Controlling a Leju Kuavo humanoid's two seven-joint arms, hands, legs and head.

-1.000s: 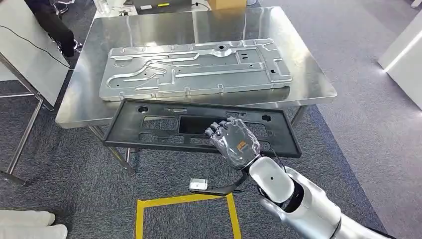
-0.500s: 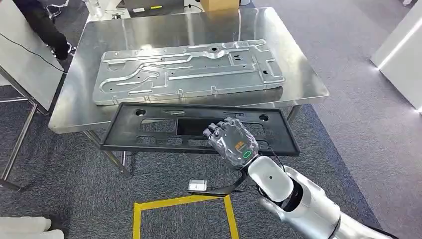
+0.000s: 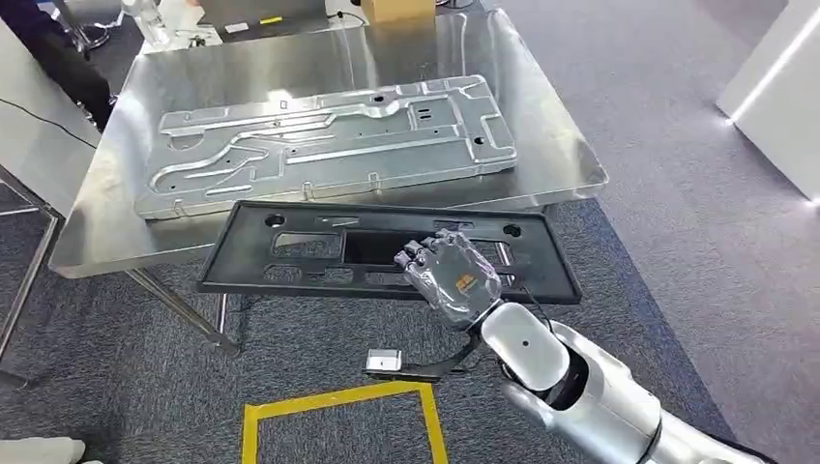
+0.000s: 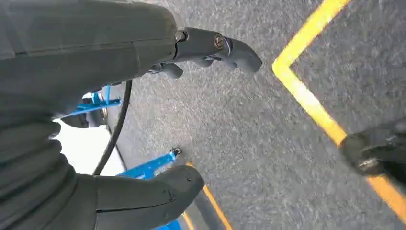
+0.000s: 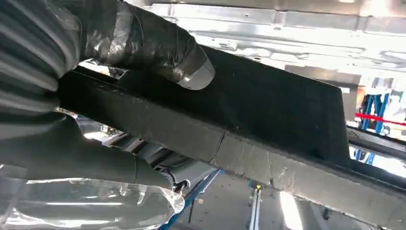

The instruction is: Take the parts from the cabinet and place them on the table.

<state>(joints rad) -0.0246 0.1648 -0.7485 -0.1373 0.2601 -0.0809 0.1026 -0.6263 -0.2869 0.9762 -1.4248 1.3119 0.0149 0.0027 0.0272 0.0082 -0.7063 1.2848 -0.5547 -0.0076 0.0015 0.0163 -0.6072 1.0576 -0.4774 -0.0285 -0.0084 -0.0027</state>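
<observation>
Since the earlier frame your whole view has swung, so the steel table (image 3: 566, 155) sits further left, which reads as the robot turning, not the parts moving. Your right hand (image 3: 451, 273) grips the black panel's (image 3: 290, 256) near rail, its far edge already overlapping the table edge, beside the silver plate (image 3: 319, 145). Keep it level, clear the edge before lowering; your left hand (image 4: 143, 96) hangs with fingers apart, holding nothing.

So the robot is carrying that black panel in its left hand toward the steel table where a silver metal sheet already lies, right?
Not quite: the right hand grips the black panel, as the head view shows. The rest holds: the silver metal sheet lies on the steel table.
</observation>
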